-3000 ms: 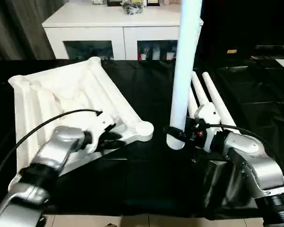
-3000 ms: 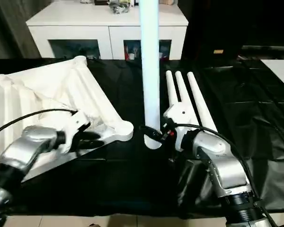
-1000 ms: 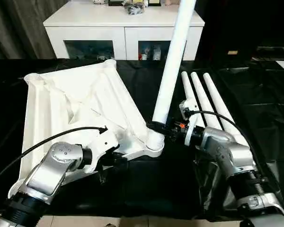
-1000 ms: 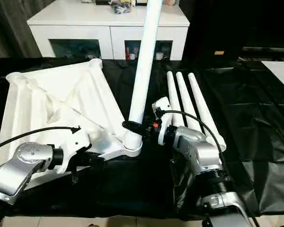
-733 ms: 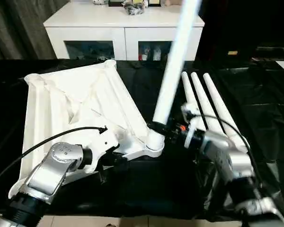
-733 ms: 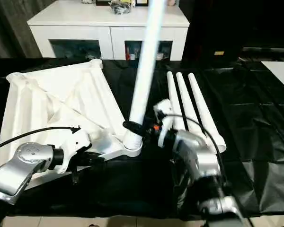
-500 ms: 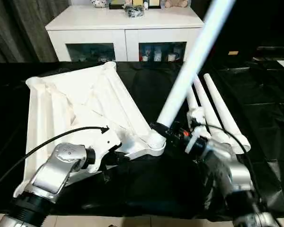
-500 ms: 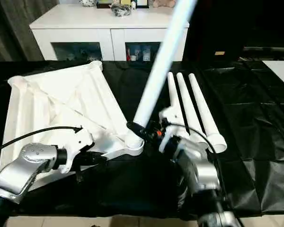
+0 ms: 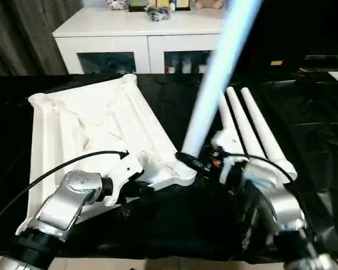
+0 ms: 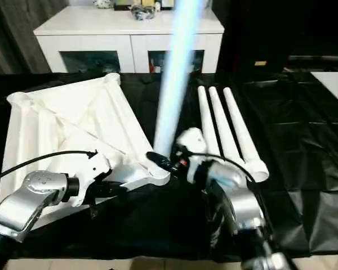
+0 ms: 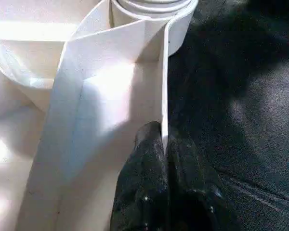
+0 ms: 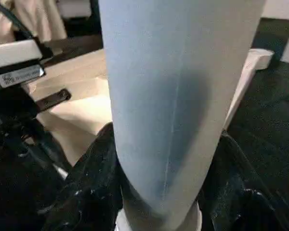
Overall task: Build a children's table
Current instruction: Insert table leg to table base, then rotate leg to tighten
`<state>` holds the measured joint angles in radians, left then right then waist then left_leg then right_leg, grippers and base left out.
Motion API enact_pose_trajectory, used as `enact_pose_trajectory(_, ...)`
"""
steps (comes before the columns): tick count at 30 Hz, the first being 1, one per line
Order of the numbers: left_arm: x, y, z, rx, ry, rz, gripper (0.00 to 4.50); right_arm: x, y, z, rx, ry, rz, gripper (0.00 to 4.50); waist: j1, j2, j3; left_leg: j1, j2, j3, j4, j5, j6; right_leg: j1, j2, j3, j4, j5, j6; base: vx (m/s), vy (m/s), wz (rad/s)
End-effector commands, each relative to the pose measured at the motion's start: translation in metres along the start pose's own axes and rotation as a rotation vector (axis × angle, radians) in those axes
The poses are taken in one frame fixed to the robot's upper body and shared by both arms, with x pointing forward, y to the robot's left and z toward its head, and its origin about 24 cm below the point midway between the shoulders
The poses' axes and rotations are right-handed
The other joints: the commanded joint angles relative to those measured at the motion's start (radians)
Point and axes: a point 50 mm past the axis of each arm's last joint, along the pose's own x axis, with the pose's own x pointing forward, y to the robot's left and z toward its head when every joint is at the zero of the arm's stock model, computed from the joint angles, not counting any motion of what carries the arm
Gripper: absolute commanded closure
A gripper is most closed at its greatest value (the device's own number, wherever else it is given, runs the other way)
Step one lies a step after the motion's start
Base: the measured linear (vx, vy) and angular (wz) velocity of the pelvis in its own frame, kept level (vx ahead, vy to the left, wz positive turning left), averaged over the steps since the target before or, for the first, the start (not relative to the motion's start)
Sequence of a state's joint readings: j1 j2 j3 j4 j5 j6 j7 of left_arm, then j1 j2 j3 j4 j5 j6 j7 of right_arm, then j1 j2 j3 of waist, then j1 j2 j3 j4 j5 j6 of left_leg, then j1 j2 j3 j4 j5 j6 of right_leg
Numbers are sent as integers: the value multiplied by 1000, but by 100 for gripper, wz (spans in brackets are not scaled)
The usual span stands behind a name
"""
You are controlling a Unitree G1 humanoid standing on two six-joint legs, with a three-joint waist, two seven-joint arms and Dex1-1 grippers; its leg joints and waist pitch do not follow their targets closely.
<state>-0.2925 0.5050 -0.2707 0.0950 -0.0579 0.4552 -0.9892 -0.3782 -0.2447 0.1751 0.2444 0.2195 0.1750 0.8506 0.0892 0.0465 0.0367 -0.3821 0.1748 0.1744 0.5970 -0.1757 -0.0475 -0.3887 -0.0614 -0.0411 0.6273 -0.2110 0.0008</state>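
The tabletop (image 9: pixel 90 135) lies underside up on the black cloth (image 9: pixel 315 140), ribs showing, tilted so its near right corner socket (image 9: pixel 183 175) points at the right arm. A leg (image 9: pixel 214 84) stands in that socket, leaning up and to the right; the right gripper (image 9: pixel 192 163) is clamped round it just above the socket. The left gripper (image 11: pixel 164 192) is closed on the thin edge wall of the tabletop near the same corner. Three more legs (image 9: pixel 250 132) lie side by side on the cloth beyond the right arm. A white cabinet (image 9: pixel 141 34) stands behind
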Motion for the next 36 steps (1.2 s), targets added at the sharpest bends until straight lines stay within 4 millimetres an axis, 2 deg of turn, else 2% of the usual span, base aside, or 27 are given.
enact_pose_trajectory(1, -3, 1, 13, 29, -70, 27, 450, 4, 16, -29, 94, 159, 112, 266, 4, -23, -44, 18, 54, -24, -86, -284, 12, 23, -83, 47, -89, -298, -173, 0, 0, 0)
enact_pose_trajectory(2, -3, 0, 13, 30, -70, 25, 450, 4, 14, -28, 107, 180, 131, 266, 4, -23, -44, 18, 54, -24, -86, -284, 12, 23, -83, 47, -89, -298, -173, 0, 0, 0)
enact_pose_trajectory(3, -2, -2, 13, 31, -70, 23, 450, 4, 13, -28, 121, 198, 147, 266, 5, -30, -46, 19, 55, -23, -85, -263, 17, 24, -83, 46, -86, -277, -176, 0, 0, 0)
enact_pose_trajectory(4, -2, -3, 13, 31, -70, 20, 450, 3, 12, -28, 130, 208, 158, 266, 5, -27, -46, 20, 56, -22, -85, -261, 17, 22, -83, 46, -86, -267, -179, 0, 0, 0)
enact_pose_trajectory(7, -1, -6, 12, 35, -68, 1, 450, 3, 8, -32, 162, 250, 177, 266, 1, -34, -46, 19, 54, -21, -86, -262, 11, 24, -80, 45, -84, -224, -187, 0, 0, 0)
enact_pose_trajectory(11, 0, -8, 11, 39, -62, -10, 450, 1, 5, -39, 195, 282, 169, 266, -1, -37, -44, 21, 54, -20, -87, -289, 3, 23, -81, 46, -88, -251, -187, 0, 0, 0)
enact_pose_trajectory(14, 2, -6, 10, 42, -54, -5, 450, 0, 5, -45, 195, 309, 158, 266, -2, -37, -41, 24, 54, -21, -89, -316, -8, 21, -82, 48, -93, -303, -175, 0, 0, 0)
enact_pose_trajectory(16, 3, -6, 10, 40, -54, -6, 450, -1, 7, -46, 197, 312, 162, 266, -6, -35, -37, 33, 55, -27, -94, -393, -33, 17, -82, 49, -102, -393, -155, 0, 0, 0)
enact_pose_trajectory(17, 3, -6, 10, 39, -54, -7, 450, -1, 7, -47, 199, 314, 164, 266, -5, -36, -38, 34, 55, -27, -95, -394, -35, 18, -82, 49, -102, -391, -153, 0, 0, 0)
enact_pose_trajectory(18, 4, -6, 10, 39, -52, -11, 450, -2, 9, -47, 201, 315, 165, 266, -4, -30, -40, 35, 55, -27, -96, -387, -37, 18, -82, 51, -101, -371, -154, 0, 0, 0)
enact_pose_trajectory(21, 4, -6, 9, 39, -48, -19, 450, -1, 10, -50, 203, 319, 154, 266, -7, -31, -42, 33, 54, -26, -97, -375, -36, 21, -78, 51, -99, -321, -162, 0, 0, 0)
enact_pose_trajectory(23, 6, -3, 8, 20, -47, -10, 450, 4, 4, -53, 195, 321, 75, 266, -8, -32, -42, 34, 53, -24, -97, -377, -38, 19, -79, 51, -99, -316, -170, 0, 0, 0)
enact_pose_trajectory(24, 7, -1, 8, 10, -45, 3, 450, 6, 2, -54, 199, 319, 40, 266, -9, -31, -40, 36, 51, -25, -97, -398, -42, 17, -80, 51, -104, -355, -166, 0, 0, 0)
enact_pose_trajectory(26, 10, 6, 6, -23, -34, 61, 450, 14, -3, -53, 193, 305, -50, 266, -15, -32, -29, 44, 48, -29, -99, -477, -59, 7, -83, 50, -119, -496, -139, 0, 0, 0)
enact_pose_trajectory(27, 13, 9, 6, -38, -32, 100, 450, 17, -4, -53, 203, 301, -97, 266, -23, -35, -24, 47, 46, -38, -101, -525, -70, 5, -86, 43, -128, -609, -102, -59, 0, -10)
enact_pose_trajectory(28, 13, 10, 6, -41, -31, 110, 450, 18, -5, -53, 206, 301, -108, 266, -32, -34, -21, 50, 44, -46, -102, -567, -77, 5, -88, 35, -137, -692, -66, -58, 8, -12)
enact_pose_trajectory(29, 19, 16, 8, -65, -26, 184, 450, 24, -8, -54, 216, 304, -192, 266, -34, -32, -23, 57, 43, -49, -100, -586, -79, 1, -89, 33, -144, -717, -54, -58, 8, -12)
enact_pose_trajectory(30, 23, 20, 10, -84, -22, 238, 450, 29, -10, -55, 225, 310, -252, 266, -43, -31, -21, 69, 42, -52, -99, -619, -82, -5, -87, 23, -153, -737, -46, -65, 15, -8)
enact_pose_trajectory(32, 32, 24, 13, -115, -1, 329, 450, 37, -13, -55, 240, 317, -354, 266, -52, -28, -20, 82, 40, -56, -99, -662, -83, -5, -82, 5, -166, -733, -40, -73, 27, -6)
enact_pose_trajectory(33, 32, 24, 13, -115, -1, 329, 450, 37, -13, -55, 240, 317, -354, 266, -53, -21, -19, 87, 42, -58, -102, -684, -85, -3, -80, -3, -167, -716, -41, -82, 44, -6)
enact_pose_trajectory(34, 34, 25, 14, -120, 6, 349, 450, 39, -14, -55, 246, 320, -382, 266, -61, -13, -18, 86, 45, -64, -115, -741, -86, 8, -70, -24, -168, -662, -37, -70, 61, -10)
enact_pose_trajectory(35, 41, 26, 19, -152, 11, 395, 450, 45, -15, -56, 264, 326, -442, 266, -66, -7, -18, 67, 55, -69, -142, -791, -90, 33, -68, -35, -150, -593, -43, -70, 61, -10)
enact_pose_trajectory(36, 46, 26, 22, -164, 12, 421, 450, 48, -16, -56, 268, 330, -480, 266, -64, 2, -13, 56, 63, -67, -166, -843, -97, 42, -55, -46, -132, -546, -50, -114, 49, -6)
